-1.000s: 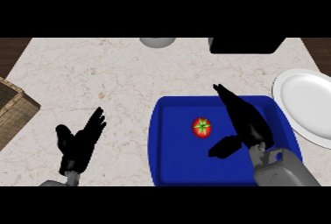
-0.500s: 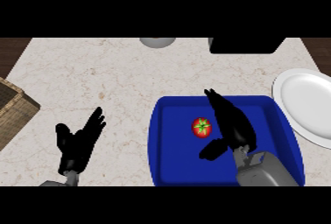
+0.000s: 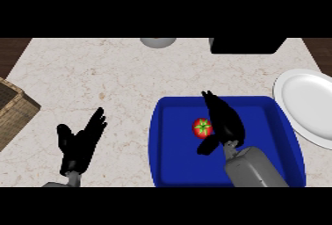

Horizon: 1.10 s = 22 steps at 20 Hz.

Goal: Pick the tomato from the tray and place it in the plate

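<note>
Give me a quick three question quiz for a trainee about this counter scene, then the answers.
1. True or false: the red tomato with the green stem lies in the blue rectangular tray.
2. Which hand is over the tray: A) left hand, B) right hand?
3. Fill in: the white round plate lies to the tray's ____ side.

Key: 1. True. 2. B; its fingers are straight beside the tomato, and the left hand rests open on the counter. 3. Right.
</note>
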Motion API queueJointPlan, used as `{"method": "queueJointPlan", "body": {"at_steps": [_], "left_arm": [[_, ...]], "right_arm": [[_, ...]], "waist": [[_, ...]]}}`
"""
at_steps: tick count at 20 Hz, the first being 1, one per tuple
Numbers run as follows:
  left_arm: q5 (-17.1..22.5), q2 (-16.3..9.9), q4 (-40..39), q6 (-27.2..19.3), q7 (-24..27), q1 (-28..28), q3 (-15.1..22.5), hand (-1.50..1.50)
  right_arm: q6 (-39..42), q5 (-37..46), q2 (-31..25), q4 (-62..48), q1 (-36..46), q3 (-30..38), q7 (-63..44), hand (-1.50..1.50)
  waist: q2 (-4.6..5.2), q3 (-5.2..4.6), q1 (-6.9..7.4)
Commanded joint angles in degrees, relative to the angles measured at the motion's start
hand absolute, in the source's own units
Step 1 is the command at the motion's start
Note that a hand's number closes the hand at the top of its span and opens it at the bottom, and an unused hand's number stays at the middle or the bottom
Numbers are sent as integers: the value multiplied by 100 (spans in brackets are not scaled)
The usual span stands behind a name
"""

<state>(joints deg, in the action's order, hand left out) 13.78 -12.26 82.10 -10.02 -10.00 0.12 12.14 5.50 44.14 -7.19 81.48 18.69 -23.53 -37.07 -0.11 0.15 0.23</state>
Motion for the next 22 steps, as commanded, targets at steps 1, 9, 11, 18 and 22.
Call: {"method": "queueJointPlan", "body": {"at_steps": [1, 9, 11, 18, 22], "left_arm": [[-86, 21, -27, 92, -238, 2, -149, 0], [-178, 56, 226, 280, -389, 126, -241, 0], [-297, 231, 34, 235, -284, -3, -219, 0], [-494, 331, 13, 334, -228, 103, -355, 0], [-369, 292, 103, 359, -318, -93, -329, 0]], "right_arm": [[235, 118, 311, -552, 466, 273, 79, -150], [367, 505, 174, -855, 186, 55, 807, 150], [96, 706, 112, -1255, 245, 178, 1149, 150], [-107, 1251, 350, -1173, 257, 268, 1148, 150], [-815, 1419, 389, -1686, 1173, 1680, -799, 150]], "waist": [[13, -15, 5], [11, -14, 4], [15, -14, 1], [11, -15, -4], [95, -19, 98]]}}
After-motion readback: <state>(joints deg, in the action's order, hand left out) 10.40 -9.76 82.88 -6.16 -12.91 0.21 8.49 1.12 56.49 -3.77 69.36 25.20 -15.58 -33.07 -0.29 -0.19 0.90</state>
